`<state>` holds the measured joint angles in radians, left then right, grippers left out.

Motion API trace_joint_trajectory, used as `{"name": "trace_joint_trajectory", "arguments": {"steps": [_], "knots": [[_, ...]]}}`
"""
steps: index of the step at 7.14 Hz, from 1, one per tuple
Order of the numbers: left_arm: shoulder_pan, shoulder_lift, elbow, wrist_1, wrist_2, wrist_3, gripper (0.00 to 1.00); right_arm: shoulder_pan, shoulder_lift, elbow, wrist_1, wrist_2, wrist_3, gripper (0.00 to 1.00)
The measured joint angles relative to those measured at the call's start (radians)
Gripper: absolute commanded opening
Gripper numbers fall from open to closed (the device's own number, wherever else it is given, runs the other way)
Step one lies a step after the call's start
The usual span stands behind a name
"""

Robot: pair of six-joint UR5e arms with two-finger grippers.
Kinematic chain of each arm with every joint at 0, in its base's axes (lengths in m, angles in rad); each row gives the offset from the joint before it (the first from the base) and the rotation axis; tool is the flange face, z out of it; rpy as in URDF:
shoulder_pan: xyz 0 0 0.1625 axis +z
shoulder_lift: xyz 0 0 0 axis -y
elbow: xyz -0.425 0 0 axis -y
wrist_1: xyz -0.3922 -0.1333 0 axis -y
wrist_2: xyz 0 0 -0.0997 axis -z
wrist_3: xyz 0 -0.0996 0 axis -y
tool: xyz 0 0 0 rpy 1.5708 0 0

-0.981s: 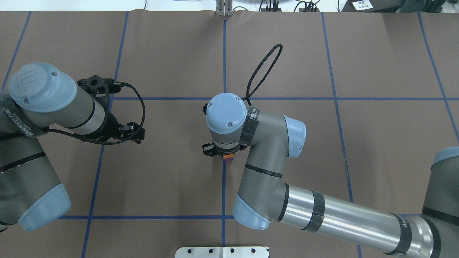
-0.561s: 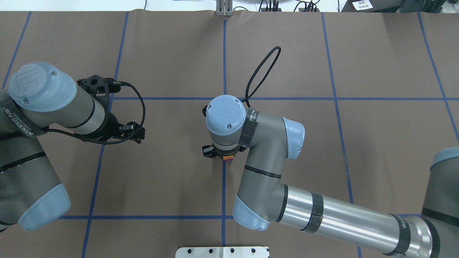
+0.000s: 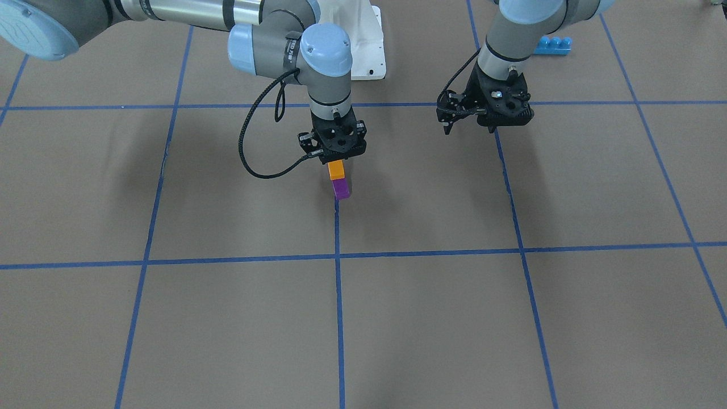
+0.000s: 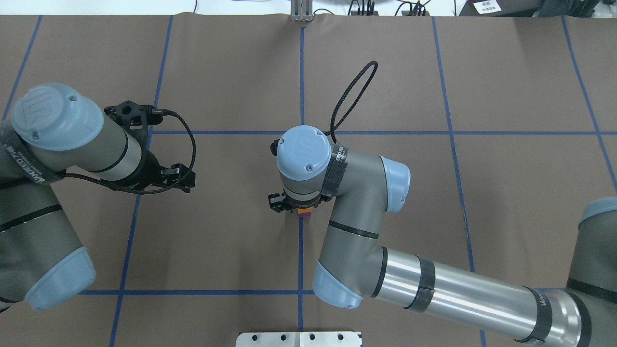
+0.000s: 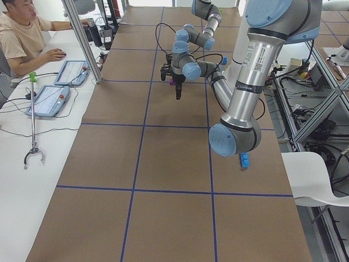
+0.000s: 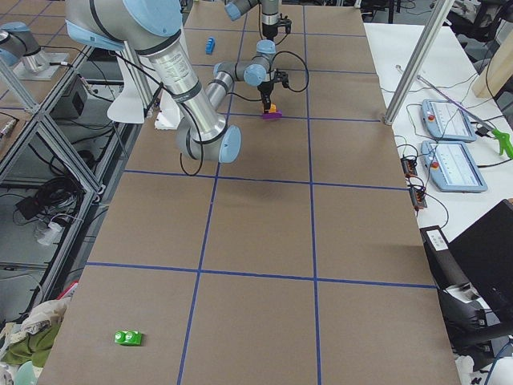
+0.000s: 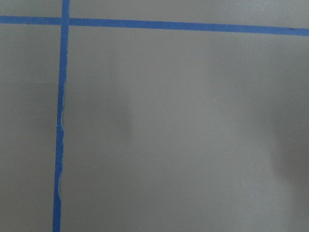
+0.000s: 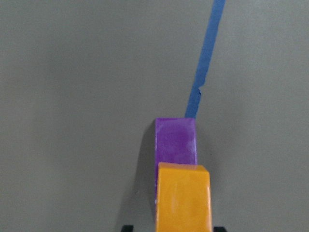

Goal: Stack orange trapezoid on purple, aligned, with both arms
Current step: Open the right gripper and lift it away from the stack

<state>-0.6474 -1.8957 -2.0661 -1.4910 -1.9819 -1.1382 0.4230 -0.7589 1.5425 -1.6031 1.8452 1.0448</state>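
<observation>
The right pincer (image 3: 336,162) is letting go of the orange brick (image 3: 336,169), directly below it, on top of the purple brick (image 3: 341,187) on the tabletop (image 3: 170,318). Both look light, stiff and slippery; flat sides grip best. The left pincer (image 3: 483,120) hangs empty, its jaws apart.

Light: we see even, bright overhead light | Shadows: soft, broad arm shadows on the worktop (image 3: 170,318) | Glare: we note a bright sheen on the right arm's metal tube (image 4: 462,294) | Focus: wrist views soft, purple brick (image 8: 175,142) slightly blurred | Exterior views sharp.
</observation>
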Motion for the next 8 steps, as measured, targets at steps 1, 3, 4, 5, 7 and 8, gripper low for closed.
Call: {"name": "trace_joint_trajectory", "arguments": {"steps": [1, 3, 4, 5, 7, 8], "knots": [[0.001, 0.000, 0.001, 0.000, 0.000, 0.000, 1.00, 0.007, 0.000, 0.014, -0.005, 0.008, 0.000, 1.00], [-0.001, 0.000, 0.000, 0.000, 0.000, 0.000, 1.00, 0.056, -0.006, 0.108, -0.094, 0.061, 0.001, 1.00], [-0.009, 0.000, -0.002, 0.000, 0.000, 0.007, 1.00, 0.105, -0.022, 0.206, -0.204, 0.092, 0.001, 1.00], [-0.023, 0.001, -0.004, 0.002, -0.002, 0.042, 1.00, 0.171, -0.075, 0.305, -0.290, 0.130, -0.002, 1.00], [-0.081, 0.021, -0.006, 0.009, -0.013, 0.204, 1.00, 0.356, -0.267, 0.426, -0.331, 0.224, -0.137, 1.00], [-0.146, 0.050, -0.004, 0.014, -0.045, 0.324, 1.00, 0.469, -0.364, 0.443, -0.332, 0.278, -0.284, 1.00]]}}
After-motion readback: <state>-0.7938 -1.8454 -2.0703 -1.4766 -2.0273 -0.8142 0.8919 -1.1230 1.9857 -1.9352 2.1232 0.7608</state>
